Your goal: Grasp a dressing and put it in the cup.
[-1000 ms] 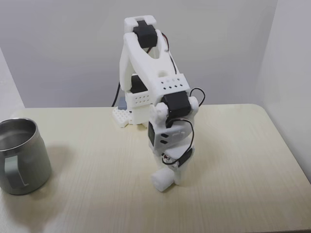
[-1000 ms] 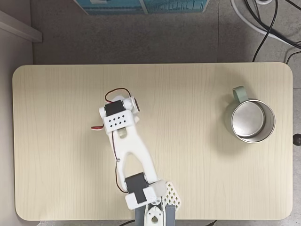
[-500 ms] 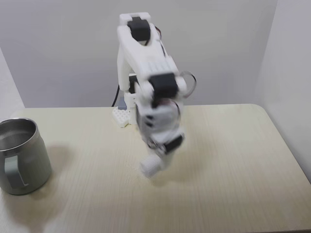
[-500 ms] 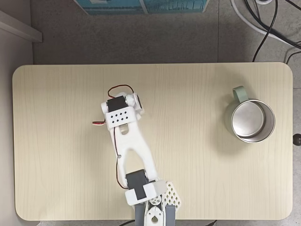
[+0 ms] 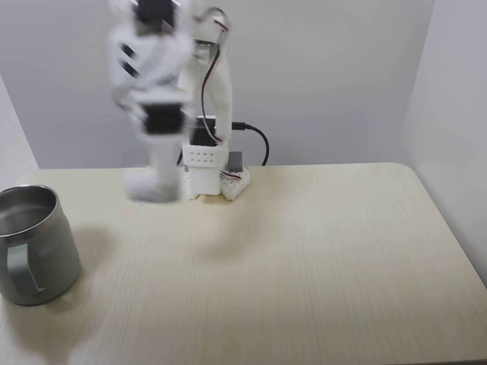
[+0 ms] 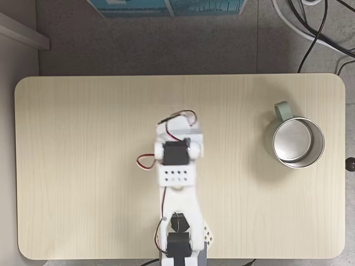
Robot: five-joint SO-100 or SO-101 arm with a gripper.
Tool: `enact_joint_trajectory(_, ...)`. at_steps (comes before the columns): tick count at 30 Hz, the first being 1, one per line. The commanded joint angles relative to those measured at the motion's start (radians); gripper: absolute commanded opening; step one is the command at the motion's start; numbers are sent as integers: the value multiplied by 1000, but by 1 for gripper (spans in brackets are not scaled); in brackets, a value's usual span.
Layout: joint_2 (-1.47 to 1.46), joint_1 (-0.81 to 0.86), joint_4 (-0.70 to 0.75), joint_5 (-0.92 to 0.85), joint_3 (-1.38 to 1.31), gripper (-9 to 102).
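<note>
My white arm is raised and blurred by motion in a fixed view. Its gripper [image 5: 154,181] hangs above the back left of the table, shut on the dressing [image 5: 143,190], a small white roll seen as a pale smear at the gripper's lower end. The cup [image 5: 34,243], a large grey steel mug with its loop handle toward the camera, stands at the left edge, lower left of the gripper and apart from it. From above, the gripper [image 6: 178,132] is over the table's middle and the cup [image 6: 294,141] stands at the right; the arm hides the dressing there.
The light wooden table [image 5: 319,251] has rounded corners and walls close behind and at one side. The arm's base [image 5: 207,171] sits at the back edge with a black cable beside it. From above, cables [image 6: 310,33] lie on the floor beyond the table [image 6: 83,138].
The arm has lifted the dressing off the table and swung it up and toward the cup's side, from mid-table to high over the back of the table.
</note>
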Motion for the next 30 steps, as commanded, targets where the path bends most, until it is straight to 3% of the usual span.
enact_joint_trajectory(1, -18, 173, 8, -8, 98, 0)
enact_joint_trajectory(12, 268, 520, 3, -31, 419, 0)
enact_joint_trajectory(17, 359, 555, -6, -20, 509, 1)
enact_joint_trajectory(22, 341, 561, -8, -32, 505, 13)
enact_joint_trajectory(30, 344, 575, -9, -31, 514, 17)
